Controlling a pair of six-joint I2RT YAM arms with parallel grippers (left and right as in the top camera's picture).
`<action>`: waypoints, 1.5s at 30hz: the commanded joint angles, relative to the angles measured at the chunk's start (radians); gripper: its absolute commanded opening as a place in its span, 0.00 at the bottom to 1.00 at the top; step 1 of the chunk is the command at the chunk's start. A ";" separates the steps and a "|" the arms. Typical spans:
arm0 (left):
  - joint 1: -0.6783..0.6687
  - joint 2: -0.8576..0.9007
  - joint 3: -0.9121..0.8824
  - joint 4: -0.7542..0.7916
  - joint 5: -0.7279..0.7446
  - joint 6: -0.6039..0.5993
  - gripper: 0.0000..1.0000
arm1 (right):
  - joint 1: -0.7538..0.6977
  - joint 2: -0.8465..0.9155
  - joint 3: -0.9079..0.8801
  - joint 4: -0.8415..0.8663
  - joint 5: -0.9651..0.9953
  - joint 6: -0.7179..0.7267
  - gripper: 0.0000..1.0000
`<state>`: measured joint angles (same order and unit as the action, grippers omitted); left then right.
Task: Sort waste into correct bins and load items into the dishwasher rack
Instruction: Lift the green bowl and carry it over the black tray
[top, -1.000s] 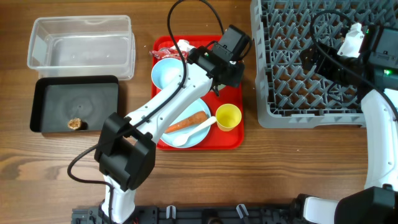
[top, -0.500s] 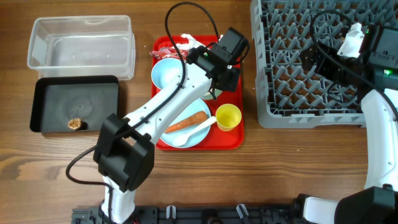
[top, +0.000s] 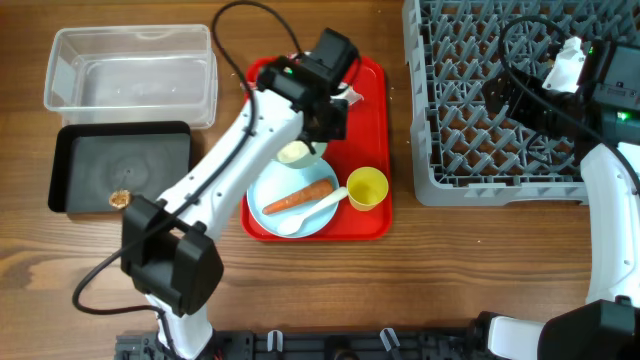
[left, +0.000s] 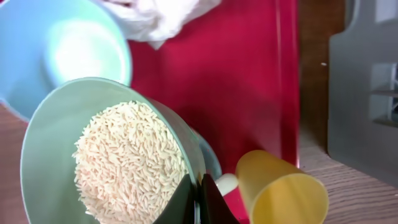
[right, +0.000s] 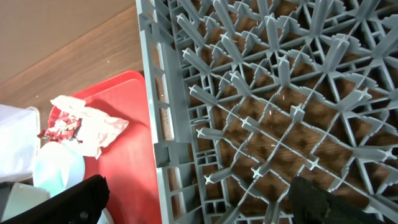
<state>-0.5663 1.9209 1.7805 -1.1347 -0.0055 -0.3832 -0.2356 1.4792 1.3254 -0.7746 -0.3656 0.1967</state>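
**entry 1: left claw** (left: 197, 194)
- state: clamped shut on the rim of the mint green plastic bowl (left: 43, 143), which is lifted clear of the tray.
- contents: loose white rice (left: 127, 165), heaped right up against the fingers.
- under the claw: flat red serving tray (left: 249, 81).
- just beside the fingers: small yellow cup (left: 283, 190).
- beyond the held bowl: light blue bowl (left: 81, 50), with crumpled white napkins (left: 155, 15) farther off.
- near, on the arm's side: large light blue plate (top: 270, 180), bearing an orange carrot (top: 300, 197) and a white spoon (top: 312, 210).
- well apart, across the table: shallow black rectangular tray (top: 130, 160) holding a small brown lump (top: 121, 200), and next to it a clear rectangular plastic tub (top: 130, 80).

**entry 2: right claw** (right: 196, 202)
- state: fingers spread wide with nothing between them, hanging over the grey plastic grid rack (right: 280, 112).

**step in hand (judged):** carrying the rice to a bin, probably the black tray, since a food scrap already lies there.

**handling notes**
- a one-sided rim grip lets the loaded bowl sag, so hold it level and travel slowly.
- pass above the plate and the tray edge.
- tip only once the bowl's lip is well inside the bin walls.
- pour away from the fingers so grains do not spill onto the wood.
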 joint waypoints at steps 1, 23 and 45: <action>0.056 -0.038 0.015 -0.019 0.020 -0.022 0.04 | -0.002 -0.013 0.021 0.000 -0.001 -0.010 0.96; 0.474 -0.058 0.015 -0.098 0.061 -0.001 0.04 | -0.002 -0.013 0.021 -0.028 -0.001 -0.011 0.96; 1.025 -0.058 -0.103 -0.228 0.782 0.508 0.04 | -0.002 -0.013 0.021 -0.038 0.000 -0.013 0.96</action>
<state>0.3912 1.8973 1.7397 -1.3579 0.5343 -0.0593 -0.2356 1.4792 1.3254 -0.8093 -0.3656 0.1967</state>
